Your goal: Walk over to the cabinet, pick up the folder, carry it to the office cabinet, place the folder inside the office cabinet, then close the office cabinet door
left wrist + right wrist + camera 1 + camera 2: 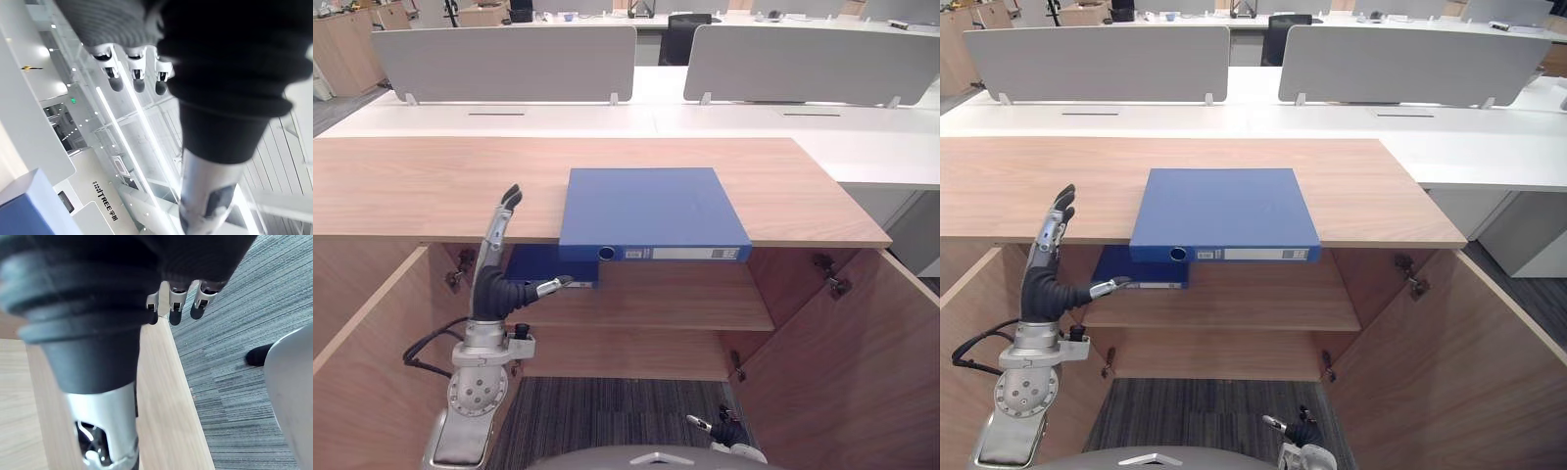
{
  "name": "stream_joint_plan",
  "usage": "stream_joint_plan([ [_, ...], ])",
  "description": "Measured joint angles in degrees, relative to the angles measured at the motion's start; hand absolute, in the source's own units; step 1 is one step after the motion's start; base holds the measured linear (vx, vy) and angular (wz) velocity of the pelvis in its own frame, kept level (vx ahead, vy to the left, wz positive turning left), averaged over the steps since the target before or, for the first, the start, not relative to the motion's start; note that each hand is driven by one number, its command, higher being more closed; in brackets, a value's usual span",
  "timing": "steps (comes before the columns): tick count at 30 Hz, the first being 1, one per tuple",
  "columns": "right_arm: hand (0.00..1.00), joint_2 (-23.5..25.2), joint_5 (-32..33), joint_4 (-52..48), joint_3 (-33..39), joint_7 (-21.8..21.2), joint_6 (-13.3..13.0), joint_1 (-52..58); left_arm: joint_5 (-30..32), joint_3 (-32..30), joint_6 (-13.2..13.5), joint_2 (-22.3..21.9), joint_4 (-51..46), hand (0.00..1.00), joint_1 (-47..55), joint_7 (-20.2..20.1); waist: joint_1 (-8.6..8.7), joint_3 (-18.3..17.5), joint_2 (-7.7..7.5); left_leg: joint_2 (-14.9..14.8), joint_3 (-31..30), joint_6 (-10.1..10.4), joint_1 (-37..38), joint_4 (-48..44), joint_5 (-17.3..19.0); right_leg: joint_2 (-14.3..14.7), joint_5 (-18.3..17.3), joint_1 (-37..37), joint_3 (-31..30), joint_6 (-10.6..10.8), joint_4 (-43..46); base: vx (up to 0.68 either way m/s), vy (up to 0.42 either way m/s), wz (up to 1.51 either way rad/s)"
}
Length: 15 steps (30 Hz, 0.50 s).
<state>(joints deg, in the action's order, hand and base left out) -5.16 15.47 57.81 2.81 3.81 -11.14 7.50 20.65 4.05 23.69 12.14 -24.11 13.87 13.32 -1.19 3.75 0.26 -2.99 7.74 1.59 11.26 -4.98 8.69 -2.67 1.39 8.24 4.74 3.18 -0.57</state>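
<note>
A blue folder [646, 211] lies flat on the wooden cabinet top [431, 186], its spine overhanging the front edge. A second blue folder [543, 266] lies on the shelf [675, 304] inside the open cabinet, below the first. My left hand [494, 284] is raised in front of the cabinet, left of both folders. Its fingers [137, 73] are straight and point up, and its thumb points toward the lower folder without holding it. My right hand [724, 431] hangs low near the floor, with relaxed fingers [173, 308] that hold nothing.
Both cabinet doors stand wide open, the left door [372, 362] and the right door [862, 362] flanking me. White desks with grey divider panels [504, 59] stand behind the cabinet. Grey carpet [234, 333] covers the floor.
</note>
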Motion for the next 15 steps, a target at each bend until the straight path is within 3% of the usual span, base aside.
stream_joint_plan([
  [7, 0.00, -0.4, 0.0, 0.1, -1.9, -0.2, -0.4, -0.5, 14.8, 7.4, -0.7, 3.8, 0.1, 0.00, -7.2, 4.7, 1.07, -0.1, 0.15, 0.0, 0.8, 0.0, 0.4, 0.2, 0.0, 0.1, -0.1, -0.2, -1.0, -0.2, 0.2, -0.02, 0.008, -0.06],
  [11, 0.00, -0.7, 0.0, 0.1, -2.6, -0.9, -0.5, -0.9, 21.3, 11.1, -1.7, 3.9, 0.6, 0.00, -10.7, 6.6, 1.57, -0.2, 0.49, 0.0, 1.5, 0.0, 0.7, 0.7, 0.0, 0.1, -0.1, -0.4, -1.6, -0.3, 0.2, 0.00, 0.010, -0.09],
  [15, 0.00, -1.7, 0.1, 0.1, -4.1, -1.3, -0.5, -1.0, 26.7, 14.1, -3.5, 5.0, 6.6, 0.00, -13.1, 8.0, 2.05, -1.0, 1.36, 0.1, 2.2, -0.1, 1.9, 2.4, -0.1, 0.4, 0.0, -0.3, -2.1, -0.2, -0.4, 0.01, 0.009, -0.09],
])
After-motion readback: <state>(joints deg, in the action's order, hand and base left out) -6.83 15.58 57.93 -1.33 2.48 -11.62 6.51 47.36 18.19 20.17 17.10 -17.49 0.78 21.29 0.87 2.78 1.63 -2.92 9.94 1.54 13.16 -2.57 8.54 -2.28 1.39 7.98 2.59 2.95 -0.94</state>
